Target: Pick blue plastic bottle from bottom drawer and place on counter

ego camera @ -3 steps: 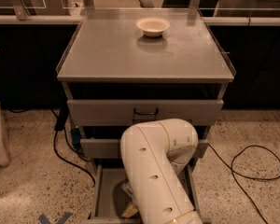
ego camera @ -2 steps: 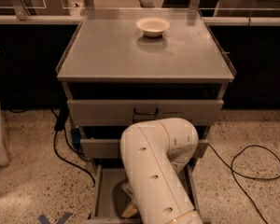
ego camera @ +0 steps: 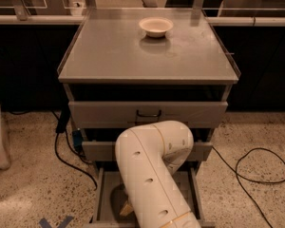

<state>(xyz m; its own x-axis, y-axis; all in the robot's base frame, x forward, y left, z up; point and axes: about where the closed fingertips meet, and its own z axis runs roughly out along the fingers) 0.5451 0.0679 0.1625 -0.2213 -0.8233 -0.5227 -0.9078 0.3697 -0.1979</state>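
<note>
The arm has shifted slightly left since a second ago: it is staying bent down into the bottom drawer [ego camera: 103, 194], hiding the gripper beneath it, so I cannot tell whether it is apart or clamped. The blue plastic bottle is hiding there too, its long axis and heading unreadable. Gripping across its width looks wisest before lifting to the counter [ego camera: 133, 56] above the gripper.

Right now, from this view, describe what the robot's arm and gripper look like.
The arm is thick, cream-white: smooth rounded links meeting at a bulbous elbow, small dark round holes along the near link, a thin gold band near its lower end. No cables show on it. The gripper is hidden behind the arm, down at the open bottom drawer.
</note>
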